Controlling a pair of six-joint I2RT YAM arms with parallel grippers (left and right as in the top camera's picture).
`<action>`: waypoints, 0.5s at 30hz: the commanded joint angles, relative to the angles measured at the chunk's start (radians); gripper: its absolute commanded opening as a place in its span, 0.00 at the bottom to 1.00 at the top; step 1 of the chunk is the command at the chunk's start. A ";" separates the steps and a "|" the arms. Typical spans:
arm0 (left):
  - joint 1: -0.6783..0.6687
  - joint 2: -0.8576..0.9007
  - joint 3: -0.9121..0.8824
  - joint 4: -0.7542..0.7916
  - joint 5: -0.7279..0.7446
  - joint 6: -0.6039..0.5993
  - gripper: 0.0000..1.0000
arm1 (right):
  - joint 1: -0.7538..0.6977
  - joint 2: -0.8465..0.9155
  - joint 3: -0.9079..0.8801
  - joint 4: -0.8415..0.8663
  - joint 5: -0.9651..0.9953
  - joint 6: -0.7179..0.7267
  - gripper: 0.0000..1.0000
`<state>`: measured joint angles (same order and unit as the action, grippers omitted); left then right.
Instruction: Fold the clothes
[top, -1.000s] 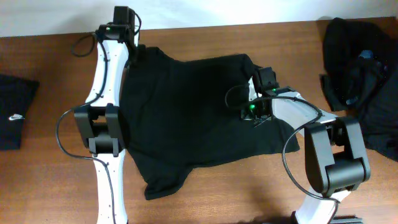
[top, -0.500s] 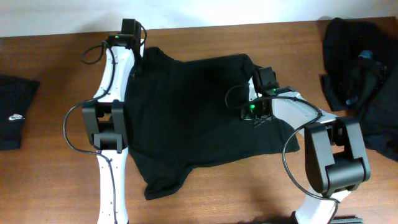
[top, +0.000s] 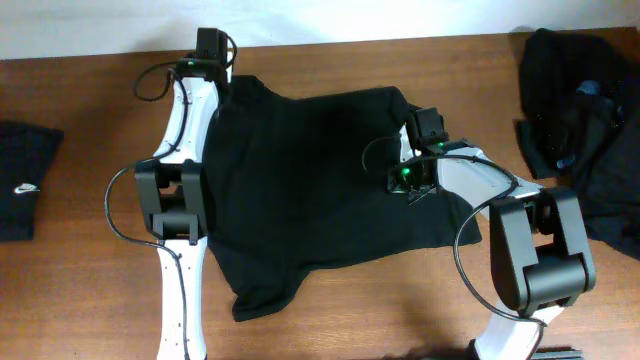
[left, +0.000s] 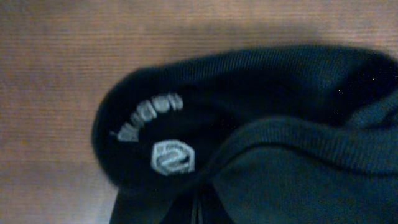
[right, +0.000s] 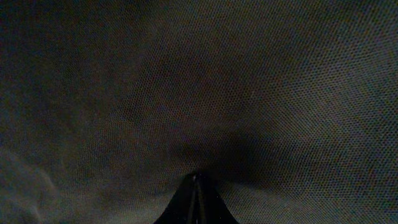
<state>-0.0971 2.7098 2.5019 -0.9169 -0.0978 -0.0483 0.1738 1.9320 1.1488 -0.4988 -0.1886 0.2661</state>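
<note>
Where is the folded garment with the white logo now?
The folded garment lies at the left edge of the table in the overhead view, outside the left arm, apart from the spread T-shirt.

1. Left wrist: left end effector (left: 198, 213) is only a dark sliver at the bottom edge, lost against the black T-shirt (left: 298, 180). The neck label print (left: 149, 115) is too blurred to read.
2. Right wrist: right end effector (right: 196, 198) is cut off by the bottom edge and only its closed tips show. Can't tell if any cloth is pinched.
3. Overhead: both end effectors are hidden beneath the left arm (top: 180, 200) and right arm (top: 530, 250). Both arm bases run off the bottom edge.
4. Folded garment (top: 25, 170) is cut by the left edge; its white logo (top: 27, 187) is too small to read.
5. Clothes pile (top: 580, 120) runs off the right edge and single items can't be separated.
</note>
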 joint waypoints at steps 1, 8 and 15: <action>-0.001 0.023 -0.003 0.053 -0.008 0.012 0.01 | 0.004 0.089 -0.045 0.003 0.061 0.005 0.05; 0.001 0.023 -0.003 0.249 0.087 0.012 0.03 | 0.004 0.089 -0.045 0.006 0.062 0.005 0.06; 0.024 0.020 0.144 0.249 0.173 0.011 0.34 | 0.004 0.089 -0.045 0.006 0.062 0.005 0.22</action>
<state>-0.0937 2.7239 2.5431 -0.6376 0.0227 -0.0448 0.1757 1.9327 1.1488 -0.4854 -0.2020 0.2699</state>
